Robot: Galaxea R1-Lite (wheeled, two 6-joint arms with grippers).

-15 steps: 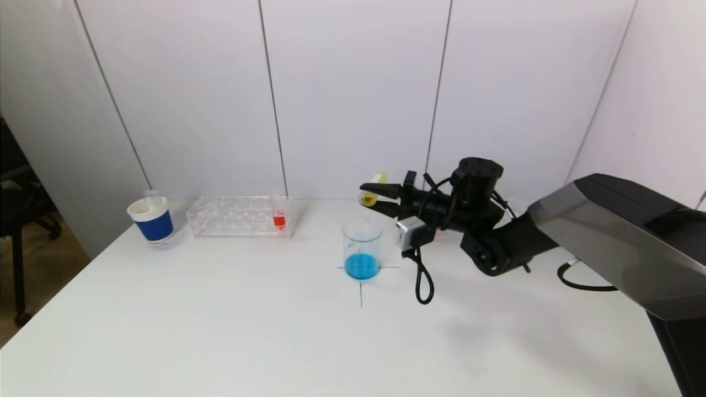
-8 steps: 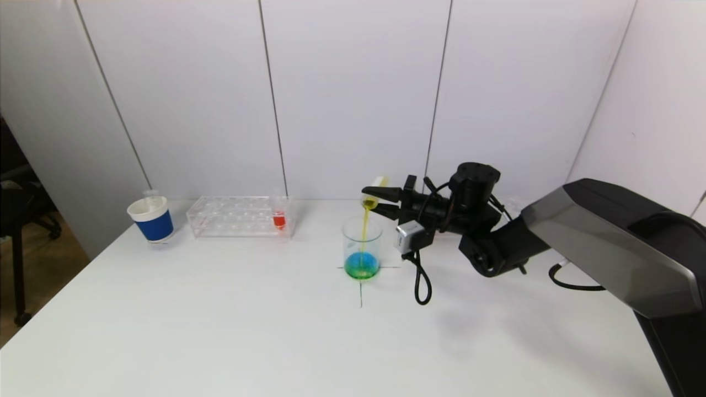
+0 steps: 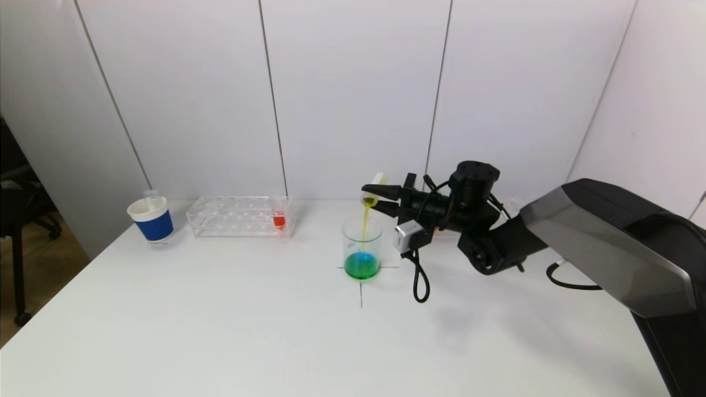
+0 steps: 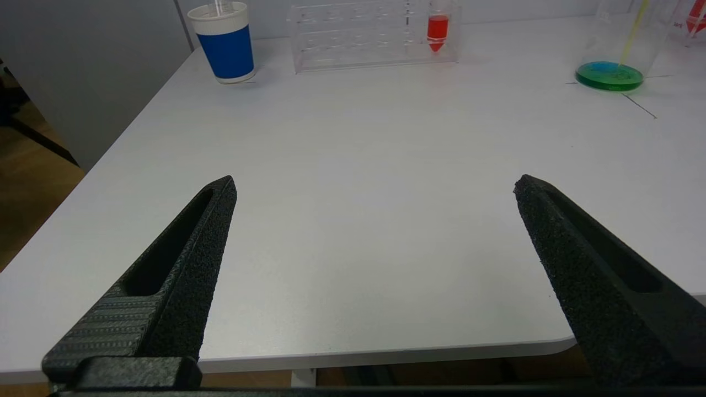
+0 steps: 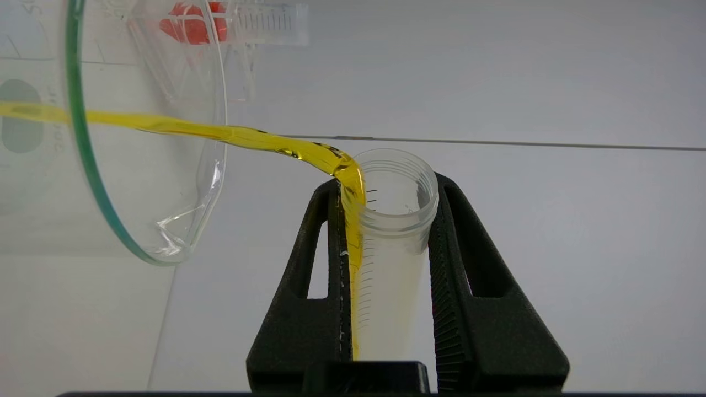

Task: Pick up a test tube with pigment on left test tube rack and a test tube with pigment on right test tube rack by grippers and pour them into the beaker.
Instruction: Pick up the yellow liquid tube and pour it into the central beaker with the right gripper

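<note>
My right gripper (image 3: 380, 199) is shut on a clear test tube (image 3: 373, 187), tipped over the beaker (image 3: 362, 247). A thin yellow stream runs from the tube's mouth (image 5: 353, 171) into the beaker, whose liquid is green. In the right wrist view the gripper (image 5: 386, 187) clamps the tube (image 5: 386, 275) between both fingers. The left test tube rack (image 3: 240, 216) holds a tube of red pigment (image 3: 279, 219). The right rack is hidden behind my right arm. My left gripper (image 4: 375, 187) is open and empty, well above the table's near edge, out of the head view.
A blue and white paper cup (image 3: 151, 219) stands at the far left of the white table (image 3: 220, 331). A black cable (image 3: 422, 284) hangs from the right wrist beside the beaker. Black cross lines mark the table under the beaker.
The right gripper has tipped the tube further. Yellow liquid began pouring into the beaker, and the liquid there has turned from blue to green.
</note>
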